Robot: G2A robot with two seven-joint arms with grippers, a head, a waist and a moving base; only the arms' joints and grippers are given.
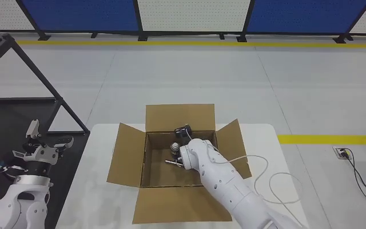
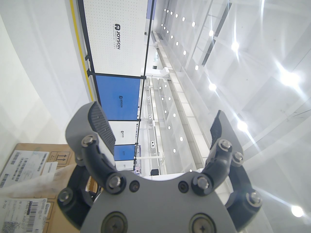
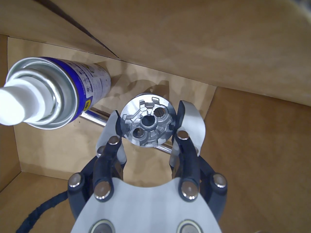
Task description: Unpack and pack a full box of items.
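An open cardboard box (image 1: 143, 166) sits on the white table (image 1: 103, 200). My right arm reaches down into it, and my right gripper (image 3: 148, 112) is shut on a round machined metal part (image 3: 148, 124), one finger on each side of its rim. In the top view that part (image 1: 173, 150) is near the box's back wall. A spray can (image 3: 73, 81) with a blue label and white nozzle stands upright just beside it. A thin metal rod (image 3: 94, 118) lies on the box floor under the part. My left gripper (image 2: 156, 112) is open, points upward and holds nothing.
The box's four flaps (image 1: 179, 117) are folded outward. My left arm (image 1: 34, 154) stays off the table's left edge, above a dark stand (image 1: 63, 120). The box, labelled on its outside, lies to the right of the left gripper. The box's side walls (image 3: 194, 37) stand near the right gripper.
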